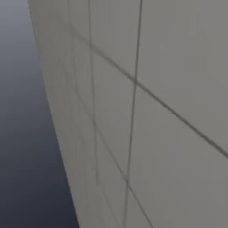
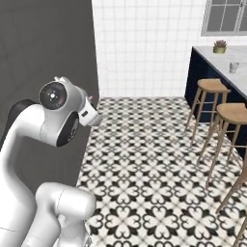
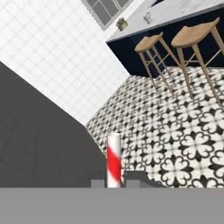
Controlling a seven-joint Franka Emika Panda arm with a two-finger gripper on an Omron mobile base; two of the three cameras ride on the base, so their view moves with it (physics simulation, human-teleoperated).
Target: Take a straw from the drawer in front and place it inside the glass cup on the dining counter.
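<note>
Patterned black-and-white floor tiles (image 2: 159, 169) lie between the robot and the dining counter (image 2: 219, 62).

Closed on the straw (image 3: 114, 159), the gripper (image 3: 114, 178) holds it upright between its fingertips in the hand view; it looks red-and-white striped there. One glass cup (image 2: 234, 67) stands on the counter beside one small potted plant (image 2: 220, 47), well apart from the straw. Two wooden stools (image 2: 211, 87) line the navy base, possibly a third at the lower right edge. A dark panel (image 2: 46, 43) stands beside the arm, a window (image 2: 226, 17) above the counter, and grey panels (image 1: 156, 111) close in the left base view.
</note>
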